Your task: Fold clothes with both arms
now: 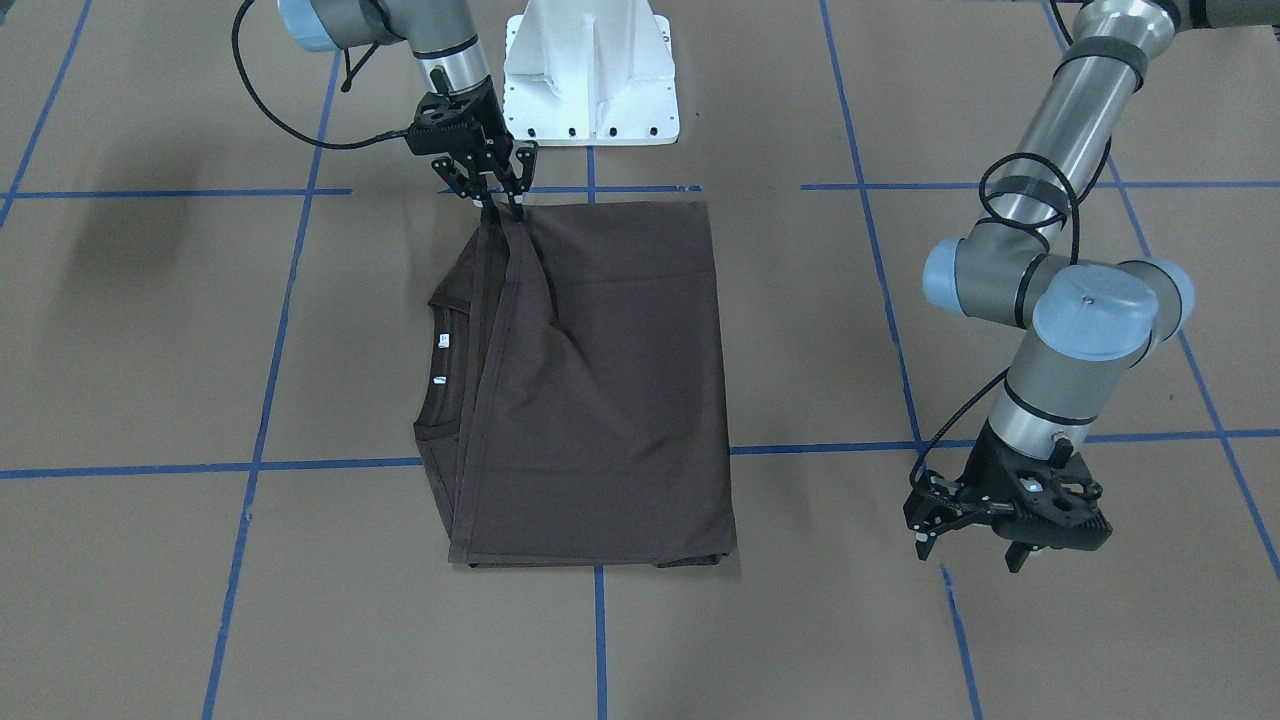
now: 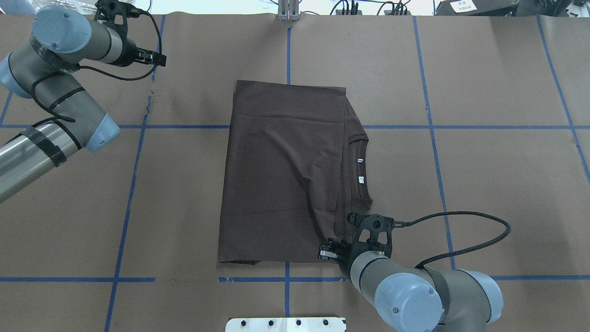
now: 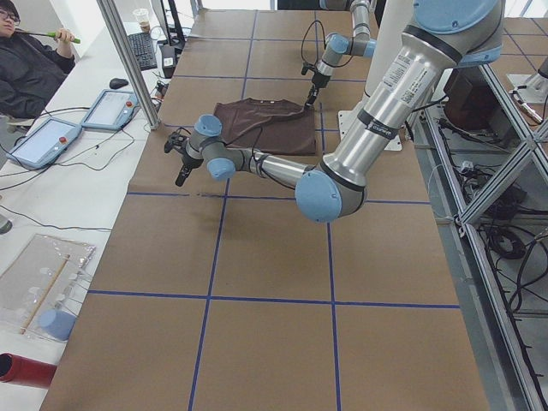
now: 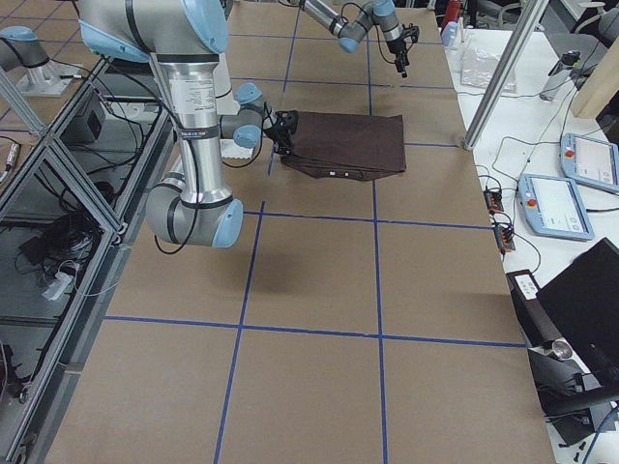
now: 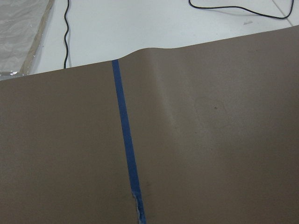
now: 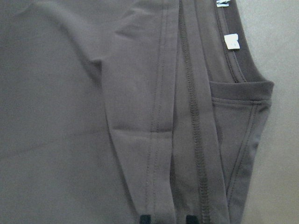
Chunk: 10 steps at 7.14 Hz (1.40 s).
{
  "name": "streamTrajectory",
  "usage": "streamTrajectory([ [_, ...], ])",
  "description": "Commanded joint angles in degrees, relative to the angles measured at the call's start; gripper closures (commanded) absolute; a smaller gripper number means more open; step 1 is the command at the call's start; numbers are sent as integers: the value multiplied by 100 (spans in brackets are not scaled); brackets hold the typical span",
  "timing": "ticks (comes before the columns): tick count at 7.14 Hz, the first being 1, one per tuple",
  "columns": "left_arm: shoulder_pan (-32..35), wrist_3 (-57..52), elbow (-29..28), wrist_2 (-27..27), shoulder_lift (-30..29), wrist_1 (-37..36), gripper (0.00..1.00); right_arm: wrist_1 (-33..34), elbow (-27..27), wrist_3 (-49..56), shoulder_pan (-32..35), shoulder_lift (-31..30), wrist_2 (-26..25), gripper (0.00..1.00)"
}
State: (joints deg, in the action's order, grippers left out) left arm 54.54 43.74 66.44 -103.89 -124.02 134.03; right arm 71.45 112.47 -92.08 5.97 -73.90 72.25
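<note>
The dark brown T-shirt (image 1: 600, 400) lies folded into a rectangle on the brown paper at the table's middle. Its collar with white tags (image 1: 441, 340) peeks out on the robot's right side. My right gripper (image 1: 497, 200) is closing on the folded hem at the corner nearest the base, and that corner is lifted slightly. In the right wrist view both fingertips (image 6: 146, 218) stand apart over the stitched hem of the T-shirt (image 6: 93, 116). My left gripper (image 1: 972, 550) hovers open and holds nothing, far from the shirt near the table's far edge. The left wrist view holds paper, tape and a white desk with cables and a plastic bag.
The white base pedestal (image 1: 590, 70) stands just behind the shirt. Blue tape lines (image 1: 260, 465) grid the paper. A seated person (image 3: 26, 68) and tablets (image 3: 111, 110) are at a side desk beyond the table's far edge.
</note>
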Motion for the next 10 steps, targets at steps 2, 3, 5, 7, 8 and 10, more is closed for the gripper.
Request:
streamTrajectory([
  [2, -5, 3, 0, 0, 1, 0, 0, 9, 20, -12, 27, -89, -87, 100],
  [3, -22, 3, 0, 0, 9, 0, 0, 9, 46, -4, 27, -342, -297, 100],
  [5, -49, 3, -9, 0, 18, 0, 0, 79, 90, -12, 1, -581, -553, 100],
  [7, -49, 3, -9, 0, 36, 0, 0, 97, 134, -12, -130, -679, -799, 100],
  [8, -49, 3, -9, 0, 36, 0, 0, 175, 126, -12, -279, -688, -991, 100],
  [10, -49, 12, 9, 0, 18, 0, 0, 264, 134, 5, -307, -688, -1046, 0],
])
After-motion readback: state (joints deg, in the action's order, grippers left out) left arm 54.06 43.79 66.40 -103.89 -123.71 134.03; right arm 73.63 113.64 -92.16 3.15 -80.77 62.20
